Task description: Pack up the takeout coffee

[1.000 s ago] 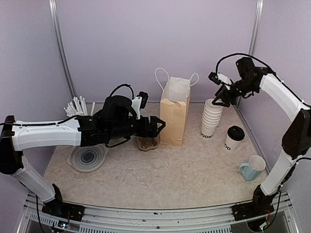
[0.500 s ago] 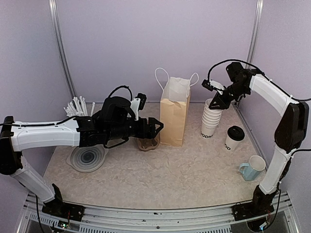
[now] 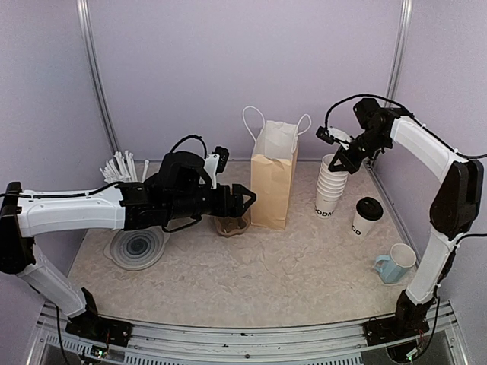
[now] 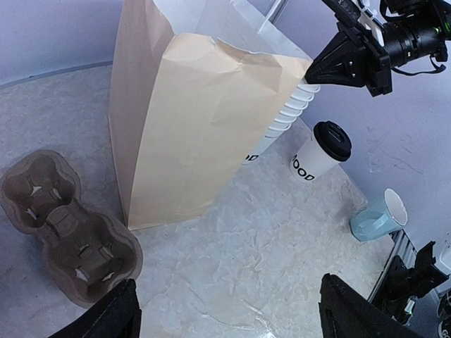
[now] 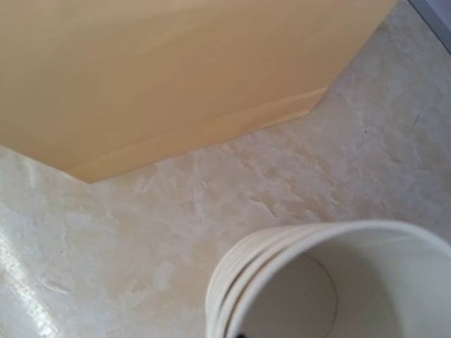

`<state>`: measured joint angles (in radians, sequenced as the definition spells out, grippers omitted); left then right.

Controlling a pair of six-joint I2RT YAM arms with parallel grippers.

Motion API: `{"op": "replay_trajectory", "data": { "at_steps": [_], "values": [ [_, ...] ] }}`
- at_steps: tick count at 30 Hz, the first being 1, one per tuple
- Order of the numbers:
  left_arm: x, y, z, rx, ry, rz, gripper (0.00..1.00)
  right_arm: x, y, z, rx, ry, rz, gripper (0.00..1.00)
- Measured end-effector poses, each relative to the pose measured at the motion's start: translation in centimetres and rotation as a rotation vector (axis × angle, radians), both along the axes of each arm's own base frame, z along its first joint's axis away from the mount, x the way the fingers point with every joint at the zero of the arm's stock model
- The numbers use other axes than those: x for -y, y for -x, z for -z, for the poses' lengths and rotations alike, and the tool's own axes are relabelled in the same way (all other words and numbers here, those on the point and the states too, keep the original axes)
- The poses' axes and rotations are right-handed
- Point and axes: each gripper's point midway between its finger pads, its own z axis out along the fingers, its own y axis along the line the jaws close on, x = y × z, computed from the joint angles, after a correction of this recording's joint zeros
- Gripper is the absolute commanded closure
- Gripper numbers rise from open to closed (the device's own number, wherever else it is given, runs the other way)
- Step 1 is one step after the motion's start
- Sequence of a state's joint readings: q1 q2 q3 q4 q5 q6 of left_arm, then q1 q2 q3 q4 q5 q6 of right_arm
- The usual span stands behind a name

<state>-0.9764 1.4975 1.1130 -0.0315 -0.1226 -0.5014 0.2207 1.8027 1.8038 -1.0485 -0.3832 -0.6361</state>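
Right gripper [image 3: 339, 161]: jaws drawn together. The tip sits at the rim of the top cup in the stack of lidless white cups [image 3: 328, 190]. It nips that rim.
Right wrist view: looks down into the open mouth of the stack, with the paper bag's lower corner behind it.
Left gripper [image 3: 249, 196]: jaws spread wide, holding nothing. It hangs above the table just left of the paper bag [image 3: 272, 186], pointing at the bag's left side.
Paper bag: brown, upright, mouth open, two white handles raised.
Takeout coffee cup [image 3: 367, 216]: white paper, black lid fitted, black lettering near the base. It stands upright on the table to the right of the paper bag, beyond the stack and touching neither. One such cup is in view, and it is outside the bag.
Stack of lidless white cups: upright, just right of the paper bag, between the bag and the lidded cup.
Pulp cup carrier [image 3: 230, 224]: brown, flat on the table at the bag's lower left corner, below the left gripper.
Light blue mug [image 3: 397, 263]: right of the paper bag and nearer the arm bases, well apart from it.
White straws [image 3: 122, 166]: a bundle well left of the paper bag.
Round clear dish [image 3: 138, 248]: on the table, well left of the bag, under the left arm.
Table [image 3: 266, 285]: pale marbled top.
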Motion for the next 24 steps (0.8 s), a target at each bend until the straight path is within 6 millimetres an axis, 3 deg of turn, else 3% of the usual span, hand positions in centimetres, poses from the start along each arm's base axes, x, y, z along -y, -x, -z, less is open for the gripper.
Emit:
{"op": "replay_trajectory", "data": {
  "at_steps": [12, 20, 24],
  "values": [
    [-0.2, 0.2, 0.8, -0.019, -0.007, -0.002, 0.15, 0.6, -1.1, -1.1, 0.074, 0.038, 0.035, 1.0],
    [-0.2, 0.1, 0.8, -0.022, -0.006, -0.005, 0.15, 0.2, -0.8, -5.1, 0.162, -0.002, 0.038, 1.0],
    [-0.2, 0.1, 0.8, -0.025, -0.006, -0.005, 0.16, -0.3, -0.6, -8.2, 0.226, -0.049, 0.026, 1.0]
  ]
}}
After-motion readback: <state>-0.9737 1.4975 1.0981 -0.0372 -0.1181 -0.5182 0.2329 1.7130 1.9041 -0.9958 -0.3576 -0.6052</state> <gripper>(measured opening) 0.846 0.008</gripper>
